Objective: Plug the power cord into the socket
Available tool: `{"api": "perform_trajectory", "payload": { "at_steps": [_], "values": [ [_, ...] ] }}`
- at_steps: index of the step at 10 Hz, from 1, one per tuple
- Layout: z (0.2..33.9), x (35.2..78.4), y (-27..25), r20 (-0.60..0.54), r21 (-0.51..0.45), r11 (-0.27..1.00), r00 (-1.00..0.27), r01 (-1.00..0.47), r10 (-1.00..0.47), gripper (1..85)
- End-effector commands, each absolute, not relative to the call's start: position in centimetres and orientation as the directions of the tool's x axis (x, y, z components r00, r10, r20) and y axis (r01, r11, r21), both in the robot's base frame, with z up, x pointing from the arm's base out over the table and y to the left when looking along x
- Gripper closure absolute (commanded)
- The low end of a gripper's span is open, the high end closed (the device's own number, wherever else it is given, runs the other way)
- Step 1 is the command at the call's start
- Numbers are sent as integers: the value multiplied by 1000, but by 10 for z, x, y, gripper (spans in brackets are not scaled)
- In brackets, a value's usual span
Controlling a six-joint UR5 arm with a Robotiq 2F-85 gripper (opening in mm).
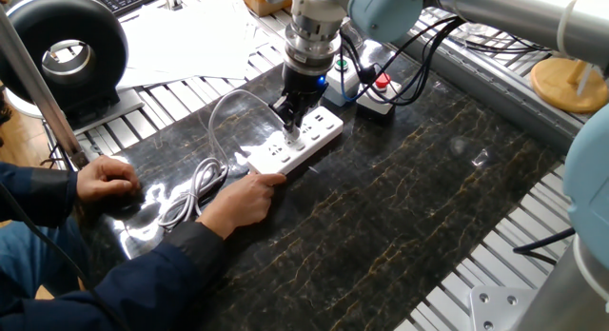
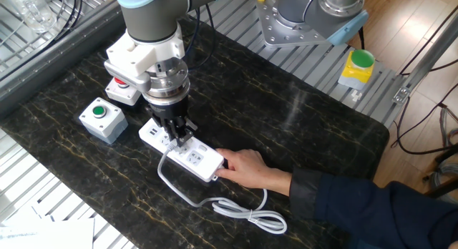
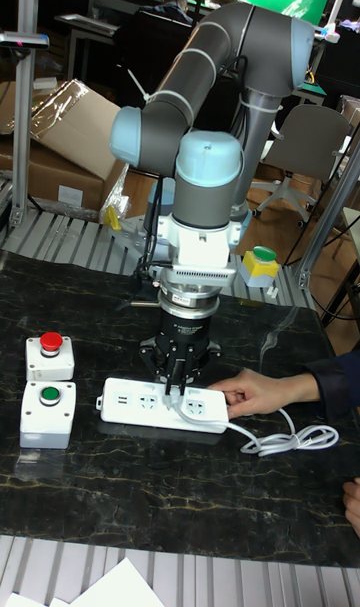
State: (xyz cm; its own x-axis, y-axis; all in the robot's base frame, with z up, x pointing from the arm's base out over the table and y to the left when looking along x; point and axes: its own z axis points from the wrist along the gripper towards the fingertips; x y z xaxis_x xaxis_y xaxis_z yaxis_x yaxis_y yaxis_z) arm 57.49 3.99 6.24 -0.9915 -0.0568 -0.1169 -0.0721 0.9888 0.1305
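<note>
Your gripper [image 2: 178, 137] pinches the small rigid plug [image 3: 176, 392] over the socket [image 1: 295, 145]; hold there, since the power cord [image 2: 215, 204] looks limp.

Gripper [image 2: 179, 138] low over middle of socket [image 2: 202, 163], fingers closed on plug. Person's hand [image 2: 247, 167] touches strip's near end, blocking that side. Button boxes [image 3: 45, 382] stand near opposite end. Power cord [image 2: 236, 210] loops across table [image 1: 409, 198] beside hand. Dark tabletop beyond strip's far side open, unobstructed.
</note>
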Motion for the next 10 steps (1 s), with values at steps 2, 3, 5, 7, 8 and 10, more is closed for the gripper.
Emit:
{"api": "perform_trajectory", "payload": {
  "at_steps": [2,3,5,7,8,10],
  "values": [
    [65,576,46,-122,165,981,-989,-104,-84,840],
    [65,577,46,-128,164,979,-987,-120,-100,840],
    [64,576,47,-131,172,976,-985,-134,-112,840],
    [64,576,44,-131,169,975,-983,-146,-125,840],
    [65,576,43,-128,171,973,-983,-152,-131,840],
    [65,578,41,-131,172,974,-983,-149,-127,840]
  ]
}}
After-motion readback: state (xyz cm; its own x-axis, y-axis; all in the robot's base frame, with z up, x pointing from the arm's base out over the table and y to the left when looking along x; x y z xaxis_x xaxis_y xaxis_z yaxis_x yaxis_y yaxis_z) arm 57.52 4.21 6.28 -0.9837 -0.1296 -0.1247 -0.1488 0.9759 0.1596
